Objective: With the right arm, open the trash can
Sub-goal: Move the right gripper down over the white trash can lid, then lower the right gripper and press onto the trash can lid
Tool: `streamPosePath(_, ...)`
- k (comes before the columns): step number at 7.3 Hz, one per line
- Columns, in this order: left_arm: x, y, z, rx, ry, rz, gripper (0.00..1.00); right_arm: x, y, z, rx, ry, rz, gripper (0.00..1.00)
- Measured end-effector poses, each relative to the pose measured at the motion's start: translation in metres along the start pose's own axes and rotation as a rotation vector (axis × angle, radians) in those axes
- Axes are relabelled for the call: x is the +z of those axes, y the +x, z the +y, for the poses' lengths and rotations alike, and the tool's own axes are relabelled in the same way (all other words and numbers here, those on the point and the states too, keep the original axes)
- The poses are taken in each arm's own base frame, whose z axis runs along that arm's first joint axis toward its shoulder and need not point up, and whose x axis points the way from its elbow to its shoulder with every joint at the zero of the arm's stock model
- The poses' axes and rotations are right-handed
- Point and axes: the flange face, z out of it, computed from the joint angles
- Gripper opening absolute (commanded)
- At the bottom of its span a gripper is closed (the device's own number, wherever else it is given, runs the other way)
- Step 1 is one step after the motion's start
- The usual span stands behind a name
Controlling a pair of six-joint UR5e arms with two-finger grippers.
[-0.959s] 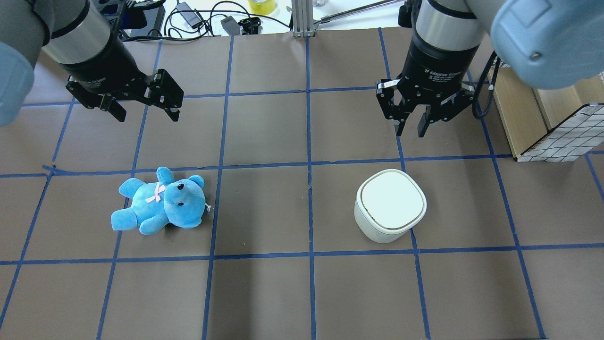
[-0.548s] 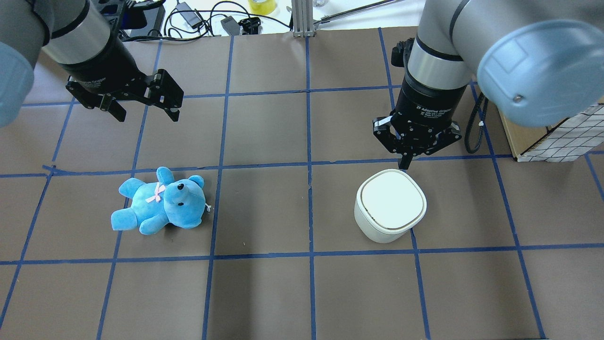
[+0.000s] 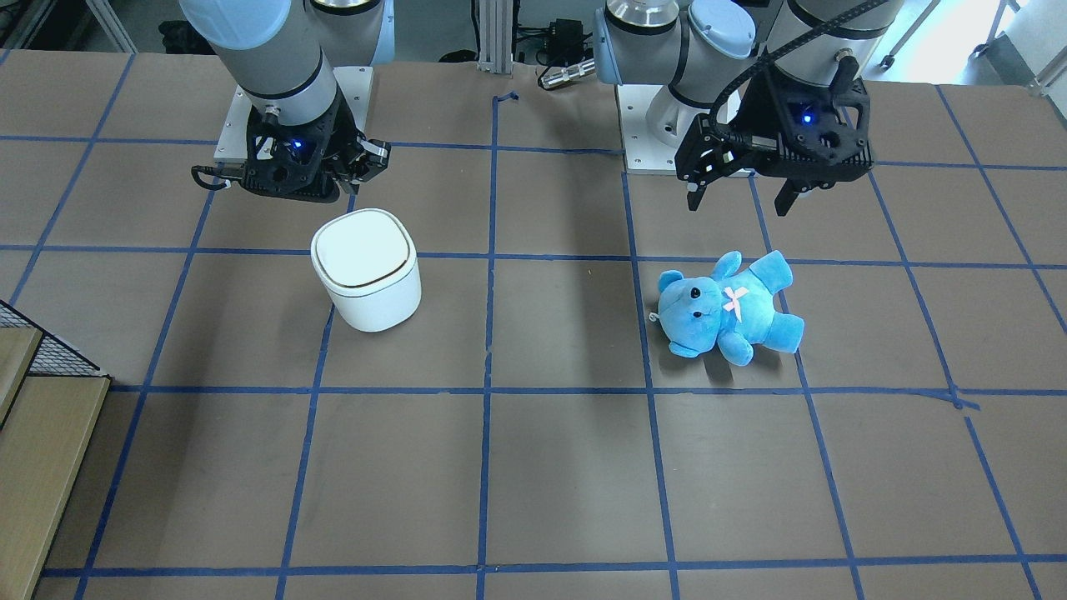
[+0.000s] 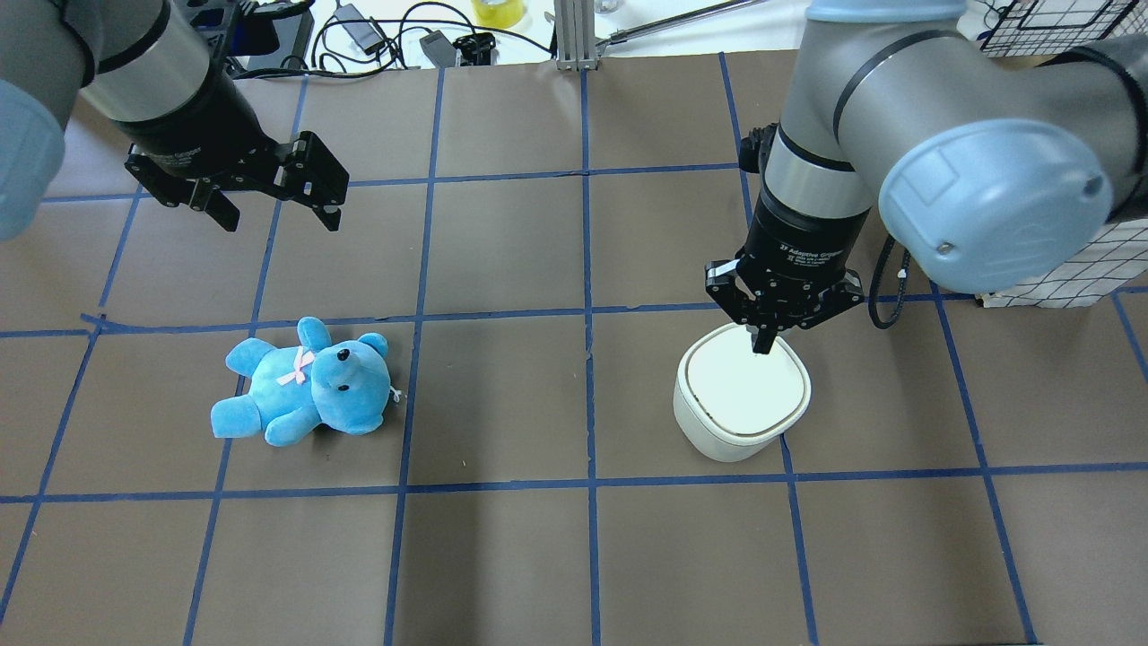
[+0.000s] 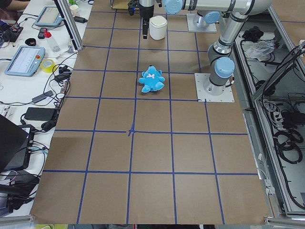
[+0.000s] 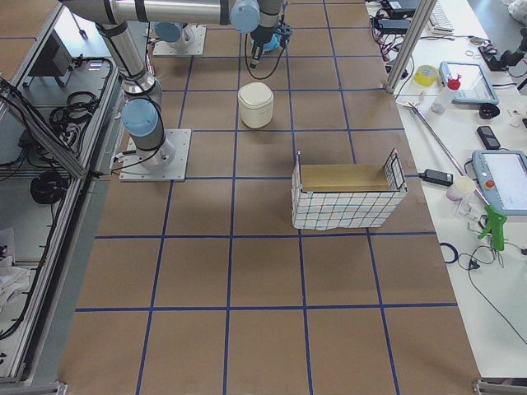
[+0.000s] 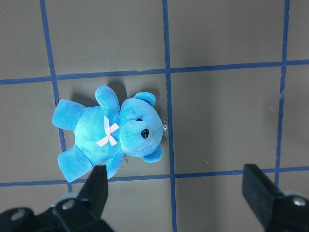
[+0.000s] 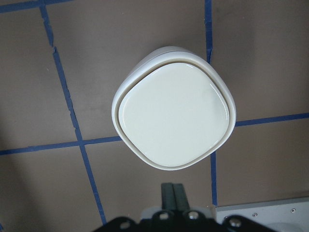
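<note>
The white trash can (image 4: pixel 743 395) stands on the table with its lid closed; it also shows in the front view (image 3: pixel 367 267) and the right wrist view (image 8: pixel 175 118). My right gripper (image 4: pixel 762 345) is shut and empty. It hangs over the lid's edge on the robot's side, and the fingertips (image 8: pixel 172 193) point down beside that edge. They do not touch the lid. My left gripper (image 4: pixel 280 215) is open and empty, high above the table, beyond a blue teddy bear (image 4: pixel 305 381).
The teddy bear (image 7: pixel 113 135) lies on its back on the left half of the table. A wire-mesh basket with a wooden box (image 6: pixel 346 197) stands at the table's right side (image 4: pixel 1067 260). Cables (image 4: pixel 386 36) lie past the far edge.
My right gripper has gone from open to shut and come down from the far side of the table toward the lid's edge. The left arm, bear and trash can have not moved.
</note>
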Motion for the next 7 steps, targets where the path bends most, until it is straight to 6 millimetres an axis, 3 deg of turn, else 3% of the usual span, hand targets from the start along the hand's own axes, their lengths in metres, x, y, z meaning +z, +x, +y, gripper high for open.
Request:
streamPosePath(4, 0.0, 0.0, 0.0, 0.001, 0.0, 0.0, 1.0, 0.022, 0.003, -0.008, 0.073, 0.076, 0.017, 0.0)
streamPosePath(7, 0.0, 0.0, 0.0, 0.001, 0.0, 0.0, 1.0, 0.05, 0.007, -0.008, 0.098, 0.066, 0.027, 0.0)
